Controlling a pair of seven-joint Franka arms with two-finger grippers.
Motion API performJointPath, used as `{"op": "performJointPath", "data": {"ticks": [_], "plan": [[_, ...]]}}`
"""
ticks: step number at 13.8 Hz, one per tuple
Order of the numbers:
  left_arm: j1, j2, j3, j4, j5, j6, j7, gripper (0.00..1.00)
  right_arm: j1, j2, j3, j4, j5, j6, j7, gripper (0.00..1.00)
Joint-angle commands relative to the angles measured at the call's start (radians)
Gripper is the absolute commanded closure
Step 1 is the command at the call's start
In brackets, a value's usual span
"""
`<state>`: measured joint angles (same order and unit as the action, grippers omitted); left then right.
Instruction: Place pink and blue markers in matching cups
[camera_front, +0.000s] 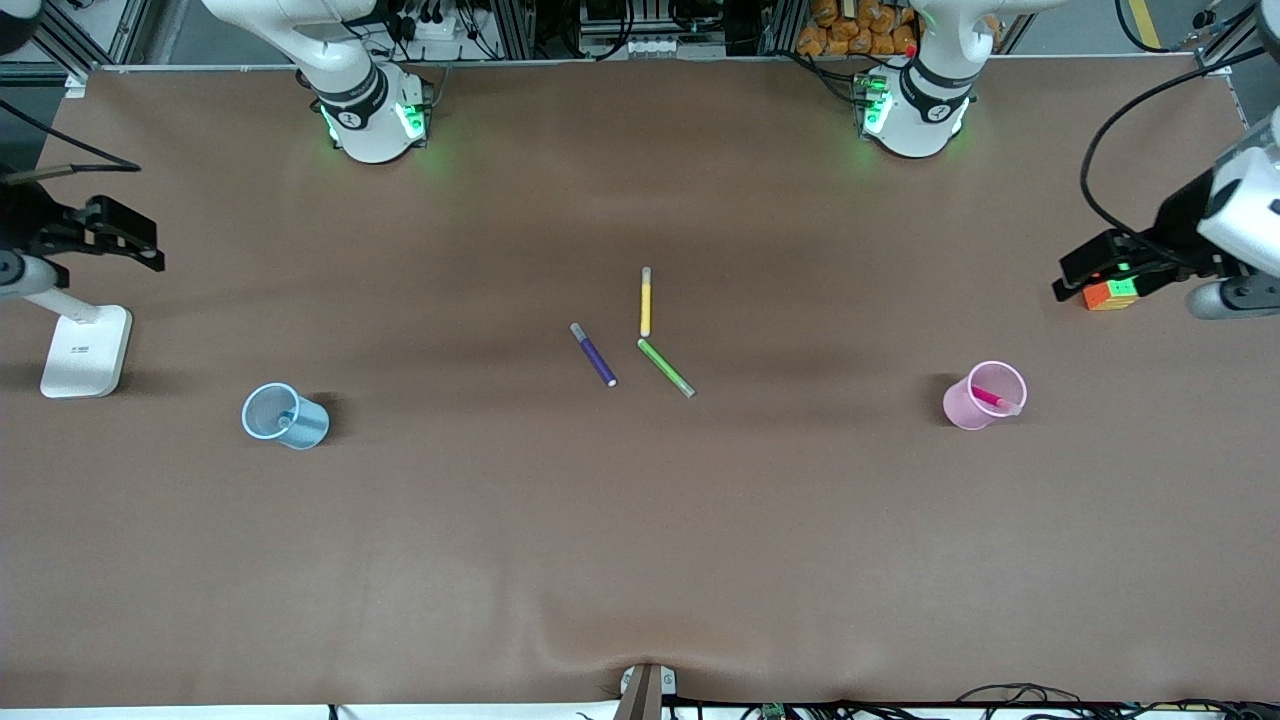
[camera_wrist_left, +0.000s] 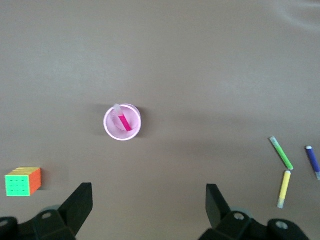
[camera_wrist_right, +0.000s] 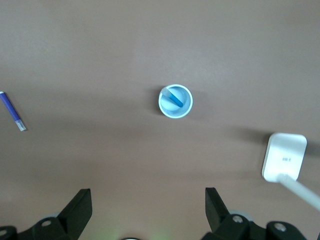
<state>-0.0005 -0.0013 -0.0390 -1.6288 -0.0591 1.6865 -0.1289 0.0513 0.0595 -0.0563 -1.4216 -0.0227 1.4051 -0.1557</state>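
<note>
The pink marker (camera_front: 990, 399) is being held inside the pink cup (camera_front: 970, 408), toward the left arm's end of the table, leaning against the rim. The blue marker (camera_front: 287, 414) is being held likewise in the blue cup (camera_front: 300, 424), toward the right arm's end. Between the cups, a purple pen (camera_front: 594, 355), a green pen (camera_front: 666, 368) and a yellow pen (camera_front: 645, 302) are lying flat. The left gripper (camera_wrist_left: 149, 197) is being kept released and empty above the table beside a colour cube (camera_front: 1110, 293). The right gripper (camera_wrist_right: 148, 200) is being kept released too, above a white stand (camera_front: 87, 349).
</note>
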Motion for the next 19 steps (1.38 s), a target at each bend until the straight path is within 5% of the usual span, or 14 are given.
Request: {"op": "performJointPath", "data": {"ticks": [1, 5, 19], "plan": [[-0.019, -0.025, 0.021, 0.03, 0.048, -0.028, 0.04, 0.0, -0.031, -0.042, 0.012, -0.003, 0.03, -0.061, 0.114, 0.0], [-0.049, -0.028, 0.083, 0.036, 0.038, -0.06, 0.044, 0.0, -0.056, -0.072, 0.016, -0.065, 0.081, -0.057, 0.203, 0.0], [-0.041, -0.012, 0.082, 0.038, 0.05, -0.079, 0.081, 0.0, -0.085, -0.073, 0.012, -0.076, 0.07, -0.031, 0.157, 0.0]]}}
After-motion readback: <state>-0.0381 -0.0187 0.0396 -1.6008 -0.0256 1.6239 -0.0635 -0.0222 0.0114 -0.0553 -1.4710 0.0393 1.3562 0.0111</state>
